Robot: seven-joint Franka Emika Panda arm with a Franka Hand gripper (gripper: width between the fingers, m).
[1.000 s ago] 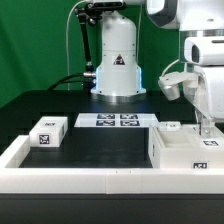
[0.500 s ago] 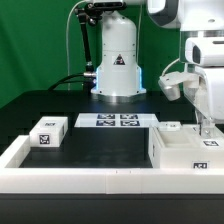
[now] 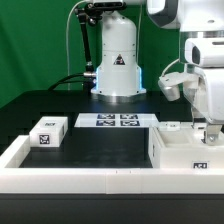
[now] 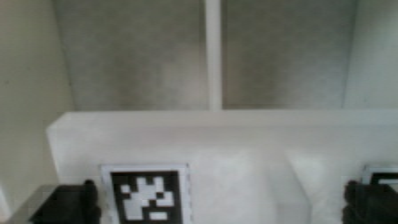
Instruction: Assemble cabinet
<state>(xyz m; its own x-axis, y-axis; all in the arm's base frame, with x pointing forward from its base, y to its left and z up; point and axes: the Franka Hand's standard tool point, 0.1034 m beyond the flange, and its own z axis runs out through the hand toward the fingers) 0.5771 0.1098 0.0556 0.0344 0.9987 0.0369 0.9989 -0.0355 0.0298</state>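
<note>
The cabinet [image 3: 184, 150] is a large white box with tags, standing at the exterior view's right, near the front rail. My gripper [image 3: 207, 131] hangs straight down over the cabinet's far right part, fingertips at its top edge. In the wrist view the cabinet's white top face [image 4: 249, 150] with a tag [image 4: 146, 194] fills the space between the jaws. The gripper [image 4: 219, 205] is open: its dark fingertips [image 4: 63, 204] stand far apart at the two sides, holding nothing. A small white tagged drawer block [image 3: 48, 132] lies at the exterior view's left.
The marker board [image 3: 117, 121] lies flat at the table's middle back, in front of the robot base [image 3: 118, 62]. A long low white rail [image 3: 85, 181] runs along the front and up the left side. A small white part [image 3: 172, 126] sits behind the cabinet.
The gripper has opened above the cabinet's top. The cabinet and the drawer block have not moved.
</note>
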